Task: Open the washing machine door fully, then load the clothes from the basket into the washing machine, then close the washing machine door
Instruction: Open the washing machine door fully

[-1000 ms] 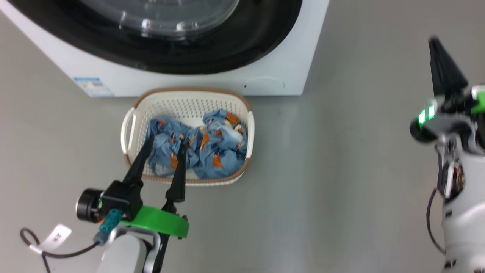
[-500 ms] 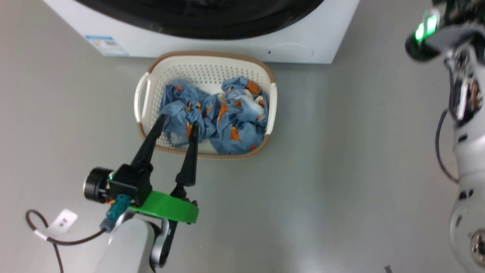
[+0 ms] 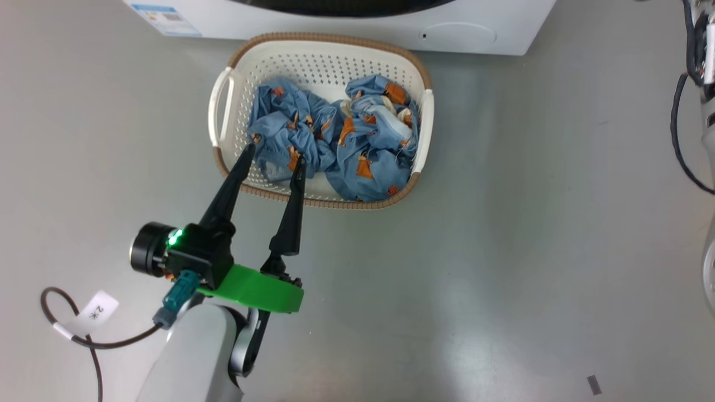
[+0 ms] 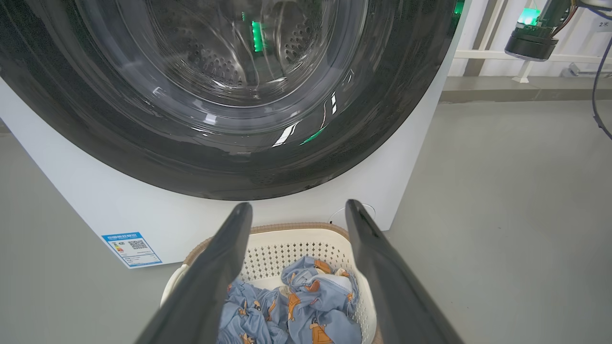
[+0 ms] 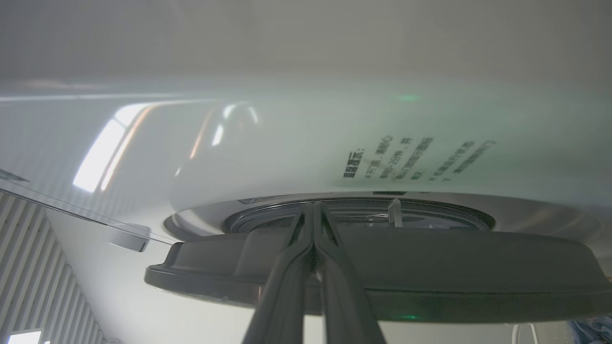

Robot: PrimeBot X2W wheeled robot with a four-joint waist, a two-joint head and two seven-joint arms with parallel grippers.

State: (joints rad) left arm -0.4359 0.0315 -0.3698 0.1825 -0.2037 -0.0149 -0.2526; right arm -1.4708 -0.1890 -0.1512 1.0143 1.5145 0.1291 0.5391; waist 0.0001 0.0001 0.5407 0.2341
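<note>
1. My left gripper (image 3: pixel 275 153) is open. Its two dark fingers are spread apart and there is nothing between them.
2. Its tips hang over the near left part of the basket (image 3: pixel 329 38), high above the clothes (image 3: pixel 357 139).
3. The clothes are blue with little orange bears. They lie all bunched up inside the basket.
4. The basket sits on the grey floor (image 3: pixel 503 223), just in front of the washing machine (image 3: pixel 346 25).
5. A blue sticker (image 3: pixel 162 11) is low on the machine's front, to the left of the basket.
6. In the left wrist view, the washing machine door (image 4: pixel 143 143) is big, round and shiny black with a see-through middle. I cannot tell if it is shut tight.
7. My right gripper (image 5: pixel 314 224) is squeezed shut, its fingers pressed together. The tips are up at the door's dark edge. I cannot tell if they pinch anything.
</note>
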